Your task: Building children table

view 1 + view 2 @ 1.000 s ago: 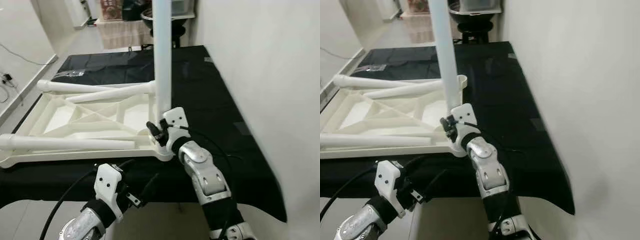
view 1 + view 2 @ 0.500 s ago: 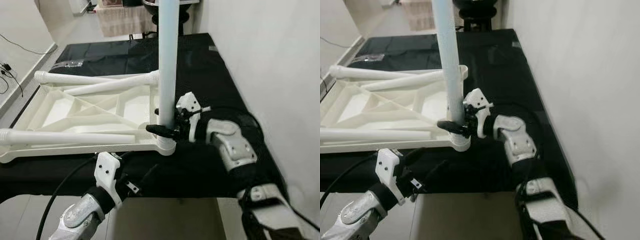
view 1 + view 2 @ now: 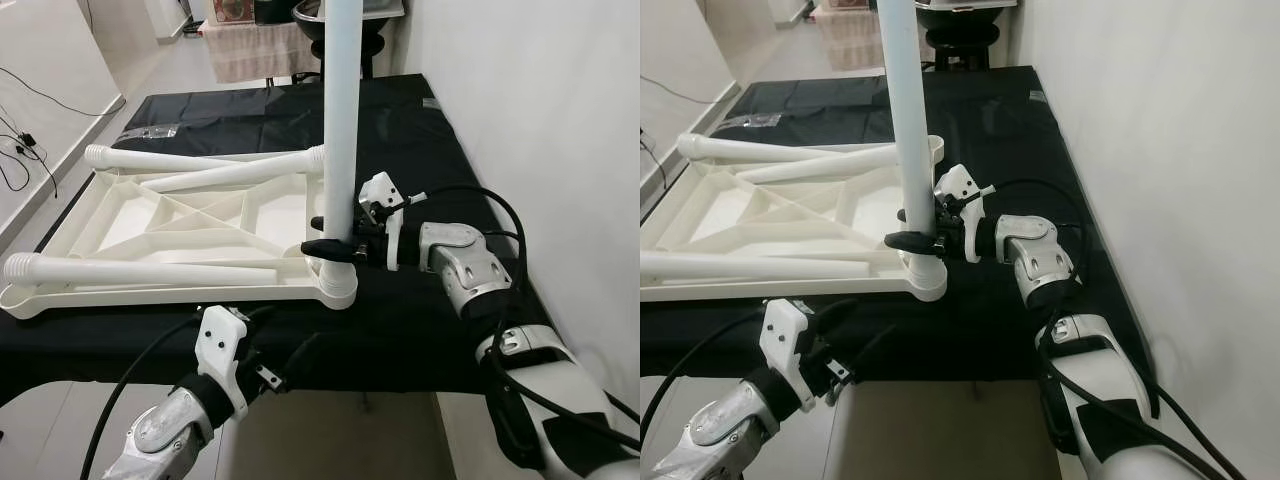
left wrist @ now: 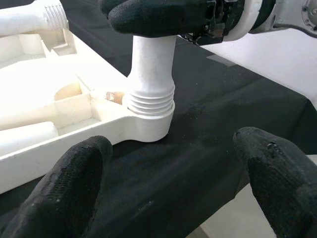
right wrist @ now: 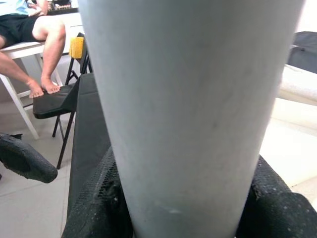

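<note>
A white plastic tabletop (image 3: 150, 292) lies upside down on a black-covered table (image 3: 420, 320). One white leg (image 3: 341, 120) stands upright in the tabletop's near right corner socket (image 4: 148, 119). My right gripper (image 3: 330, 247) is shut on this leg just above the socket, reaching in from the right. In the right wrist view the leg (image 5: 188, 99) sits between the black fingers (image 5: 99, 208). Three loose legs lie across the tabletop: a near one (image 3: 140, 272), a slanted one (image 3: 240, 170) and a far one (image 3: 150, 158). My left gripper (image 3: 285, 345) hangs open at the table's front edge, facing the socket.
A white wall (image 3: 540, 120) runs close along the table's right side. A clear plastic bag (image 3: 150, 132) lies on the far black cloth. Cables (image 3: 20, 150) trail on the floor at left. A seated person's legs (image 5: 34, 39) and a black chair (image 5: 54, 104) are nearby.
My right arm has swung from in front of the leg round to its right, the gripper staying on the leg's base. The camera has shifted too. The left gripper barely moved.
</note>
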{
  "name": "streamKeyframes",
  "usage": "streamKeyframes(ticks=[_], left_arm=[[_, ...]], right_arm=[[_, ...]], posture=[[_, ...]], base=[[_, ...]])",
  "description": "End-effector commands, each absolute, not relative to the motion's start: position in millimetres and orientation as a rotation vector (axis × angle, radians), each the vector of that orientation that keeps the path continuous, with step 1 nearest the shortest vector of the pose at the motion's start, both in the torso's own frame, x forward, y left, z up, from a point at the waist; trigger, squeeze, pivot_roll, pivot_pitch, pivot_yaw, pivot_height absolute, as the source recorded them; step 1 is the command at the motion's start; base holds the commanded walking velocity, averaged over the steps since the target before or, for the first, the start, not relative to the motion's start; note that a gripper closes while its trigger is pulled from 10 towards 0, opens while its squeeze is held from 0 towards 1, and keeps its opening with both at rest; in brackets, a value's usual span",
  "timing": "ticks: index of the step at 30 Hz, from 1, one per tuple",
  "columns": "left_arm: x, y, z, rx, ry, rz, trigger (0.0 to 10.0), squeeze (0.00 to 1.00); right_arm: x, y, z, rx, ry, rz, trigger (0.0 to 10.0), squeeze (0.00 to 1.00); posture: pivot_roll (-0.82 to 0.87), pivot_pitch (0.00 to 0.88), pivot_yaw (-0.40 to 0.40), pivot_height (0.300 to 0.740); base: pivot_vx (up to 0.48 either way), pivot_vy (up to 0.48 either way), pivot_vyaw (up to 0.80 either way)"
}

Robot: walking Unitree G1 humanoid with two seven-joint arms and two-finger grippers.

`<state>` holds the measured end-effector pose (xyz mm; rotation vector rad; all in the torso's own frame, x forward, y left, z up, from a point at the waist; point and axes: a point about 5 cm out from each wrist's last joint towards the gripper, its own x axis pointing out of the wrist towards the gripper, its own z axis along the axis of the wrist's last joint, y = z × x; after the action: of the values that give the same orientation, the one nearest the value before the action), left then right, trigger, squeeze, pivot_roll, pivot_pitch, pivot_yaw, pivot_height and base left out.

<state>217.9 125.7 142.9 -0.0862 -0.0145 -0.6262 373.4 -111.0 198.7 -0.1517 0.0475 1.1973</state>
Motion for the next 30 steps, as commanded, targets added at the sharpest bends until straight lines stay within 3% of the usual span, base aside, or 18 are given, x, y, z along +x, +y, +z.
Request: streamKeyframes(ticks=[1, 4, 5, 6, 7, 8, 12, 19, 20, 21, 30], left_arm=[[218, 127, 138, -0.082, 0.003, -0.615, 10.0, 0.00], [219, 127, 139, -0.081, 0.001, -0.609, 10.0, 0.00], [219, 128, 139, -0.081, 0.001, -0.608, 10.0, 0.00], [219, 128, 139, -0.081, 0.001, -0.608, 10.0, 0.00], [219, 129, 139, -0.079, 0.002, -0.608, 10.0, 0.00], [220, 129, 139, -0.080, 0.004, -0.612, 10.0, 0.00], [222, 129, 139, -0.078, 0.008, -0.623, 10.0, 0.00], [224, 131, 140, -0.076, 0.006, -0.613, 10.0, 0.00], [224, 132, 140, -0.076, 0.005, -0.610, 10.0, 0.00], [224, 132, 141, -0.075, 0.005, -0.610, 10.0, 0.00], [227, 134, 141, -0.060, -0.006, -0.589, 10.0, 0.00]], right_arm=[[371, -110, 190, -0.127, 0.051, 1.202, 0.0, 0.00], [364, -112, 176, -0.149, 0.070, 1.096, 0.0, 0.00], [362, -109, 167, -0.158, 0.088, 0.924, 0.0, 0.00], [362, -109, 167, -0.158, 0.088, 0.924, 0.0, 0.00], [364, -112, 160, -0.136, 0.089, 0.577, 0.0, 0.00], [346, -101, 144, -0.086, 0.138, 0.452, 0.0, 0.00], [327, -85, 133, -0.047, 0.169, 0.404, 0.0, 0.00], [334, -78, 136, -0.088, 0.132, 0.434, 0.0, 0.00], [334, -77, 138, -0.084, 0.121, 0.448, 10.0, 0.48], [334, -76, 139, -0.078, 0.113, 0.457, 10.0, 1.00], [329, -84, 159, -0.083, 0.041, 0.431, 10.0, 1.00]], posture=[[-0.03, 0.063, 0.039, 0.740], [-0.05, 0.080, 0.047, 0.740], [-0.07, 0.085, 0.051, 0.740], [-0.07, 0.085, 0.051, 0.740], [-0.07, 0.086, 0.051, 0.740], [-0.07, 0.097, 0.054, 0.740], [-0.07, 0.097, 0.063, 0.740], [-0.06, 0.102, 0.068, 0.740], [-0.06, 0.100, 0.071, 0.740], [-0.06, 0.100, 0.071, 0.740], [-0.07, 0.096, 0.078, 0.740]], base=[[0.000, 0.000, 0.00], [0.000, 0.000, 0.00], [0.000, 0.000, 0.00], [0.000, 0.000, 0.00], [0.000, 0.000, 0.00], [0.000, 0.000, 0.00], [0.000, 0.000, 0.00], [0.000, 0.000, 0.00], [0.000, 0.000, 0.00], [0.000, 0.000, 0.00], [0.000, 0.000, 0.00]])
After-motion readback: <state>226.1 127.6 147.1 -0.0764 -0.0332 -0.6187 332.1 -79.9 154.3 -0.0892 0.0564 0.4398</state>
